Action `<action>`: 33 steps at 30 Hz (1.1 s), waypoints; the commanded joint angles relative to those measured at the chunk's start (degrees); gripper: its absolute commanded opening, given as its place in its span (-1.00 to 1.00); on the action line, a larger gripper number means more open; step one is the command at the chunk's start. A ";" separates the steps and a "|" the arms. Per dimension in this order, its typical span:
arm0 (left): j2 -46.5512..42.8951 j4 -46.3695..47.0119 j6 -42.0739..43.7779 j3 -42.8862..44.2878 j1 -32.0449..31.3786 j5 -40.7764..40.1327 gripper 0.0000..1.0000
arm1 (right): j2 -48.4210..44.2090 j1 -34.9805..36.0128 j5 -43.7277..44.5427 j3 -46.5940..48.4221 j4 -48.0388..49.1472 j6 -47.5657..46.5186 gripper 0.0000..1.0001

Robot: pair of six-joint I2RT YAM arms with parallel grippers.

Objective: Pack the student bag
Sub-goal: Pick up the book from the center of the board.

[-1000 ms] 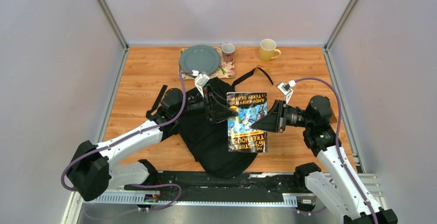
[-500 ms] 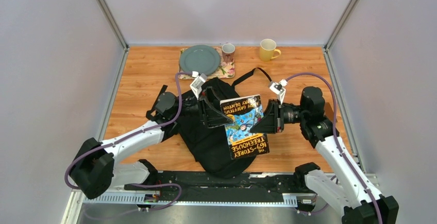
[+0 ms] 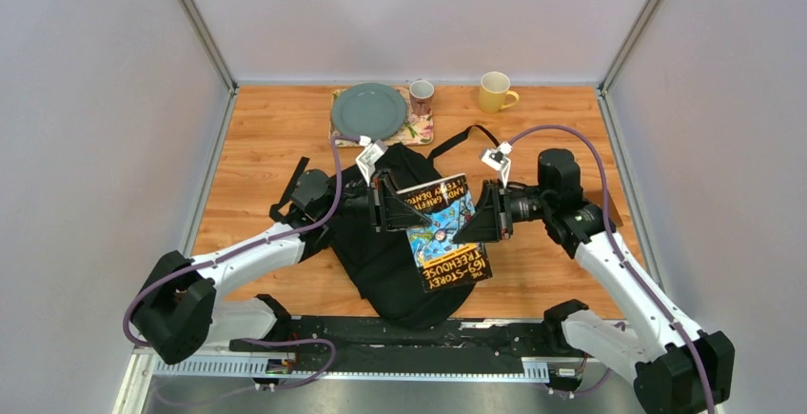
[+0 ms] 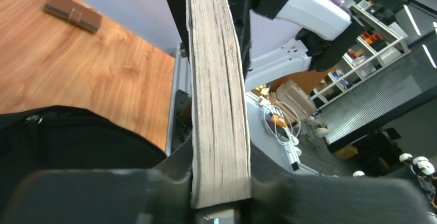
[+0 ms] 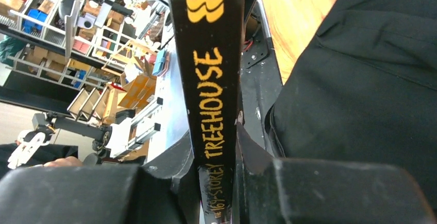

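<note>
The wooden surface (image 3: 266,147) carries the student bag (image 3: 381,262), a black backpack lying flat at the middle of the near half, its straps trailing off its far side. From above, its opening cannot be made out.

Raised over the bag's right part is a paperback book (image 3: 447,247), the Treehouse title on cover and spine, tilted. The left tool (image 3: 417,212) is clamped narrow on the page edge nearer the bag's middle. The right tool (image 3: 457,239) pinches the spine on the side away from it. Both hold the book.

Beyond the bag's far edge a grey-green plate (image 3: 369,109) rests on a floral placemat (image 3: 423,130), with a small patterned mug (image 3: 421,95) and a yellow mug (image 3: 495,90) beside it. A brown wallet (image 4: 72,12) lies on bare wood well apart from the bag.

The step in hand looks like a two-handed carry of the book. Next, the bag's mouth must be found and the book fed in edge first, one tool probably freeing itself to hold the fabric open.
</note>
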 commanded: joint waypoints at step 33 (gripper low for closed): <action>-8.27 40.85 -17.46 -21.56 0.68 -35.45 -1.00 | -14.87 4.30 36.64 -19.47 25.03 34.90 0.38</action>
